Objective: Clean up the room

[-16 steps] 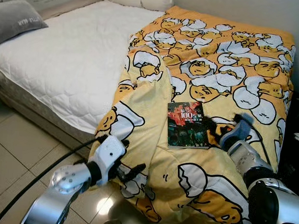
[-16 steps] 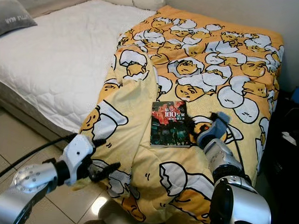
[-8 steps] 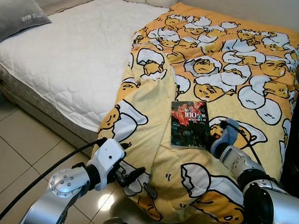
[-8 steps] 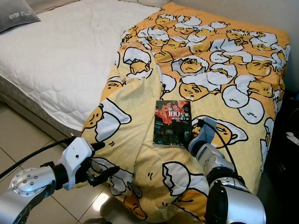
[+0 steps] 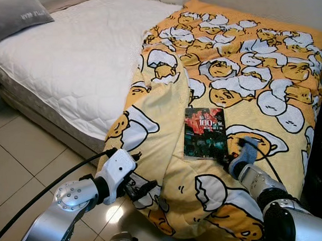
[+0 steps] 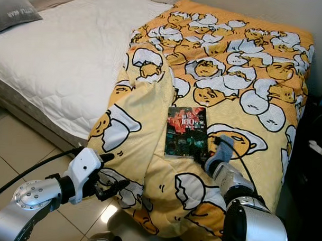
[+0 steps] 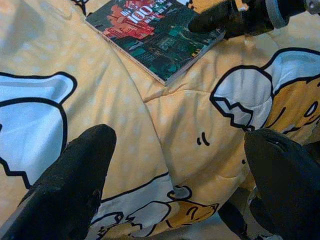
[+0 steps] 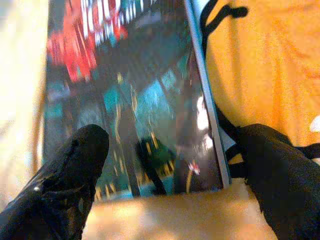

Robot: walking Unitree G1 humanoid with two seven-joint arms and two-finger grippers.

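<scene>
A dark paperback book (image 5: 204,131) with red and white cover lettering lies flat on the yellow egg-print blanket (image 5: 231,75). My right gripper (image 5: 229,156) is at the book's near right corner, open. In the right wrist view one finger (image 8: 65,185) sits over the cover and the other (image 8: 280,175) over the blanket beside the book's edge (image 8: 207,125). My left gripper (image 5: 141,189) is open at the blanket's hanging front fold, at about the height of the bed's top. The left wrist view shows its fingers (image 7: 70,185) spread over the fabric, with the book (image 7: 150,30) beyond.
The blanket covers the right half of a bed; the bare white mattress (image 5: 73,59) with a grey pillow (image 5: 16,15) lies to the left. Beige tile floor (image 5: 22,158) runs along the bed's front. Dark items (image 5: 321,158) stand at the bed's right side.
My right gripper has slid left and nearer, up to the book's near right corner. The camera has shifted slightly. My left gripper stays at the blanket's hanging fold.
</scene>
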